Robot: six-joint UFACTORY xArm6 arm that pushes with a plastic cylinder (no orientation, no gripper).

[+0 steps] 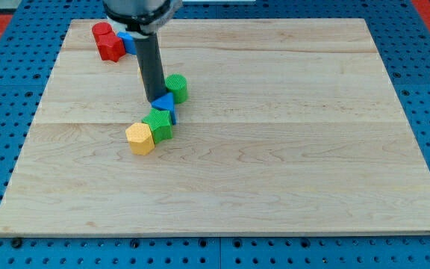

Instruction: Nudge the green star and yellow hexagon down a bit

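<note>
A: How far along is the nudge, going by what shows?

B: Hard to call it done. My tip (156, 100) stands on the counter (275, 149), right at the top of a small blue block (164, 102). Just below the tip toward the view's bottom sits the green star (158, 123), and the yellow hexagon (139, 139) touches the star on its lower left. I judge the push down is either just starting or midway; both blocks are near mid-height of the counter.

A: Is there a gripper to report?

B: None. The arm ends in a bare rod, so there is nothing to open or close and nothing is held. It only pushes.

A: Room to move?

B: Plenty. Below the hexagon the counter is bare wood all the way to the bottom edge, well apart from the blocks. The view's right is equally open.

A: Anything close by?

B: A green cylinder (176, 87) just right of the tip, touching the blue block. Red blocks (107, 41) and another blue one (128, 39) lie well above the tip, near the top-left corner, out of the way.

A: Risk?

B: The blue block lies between tip and star, so it would likely ride along.
</note>
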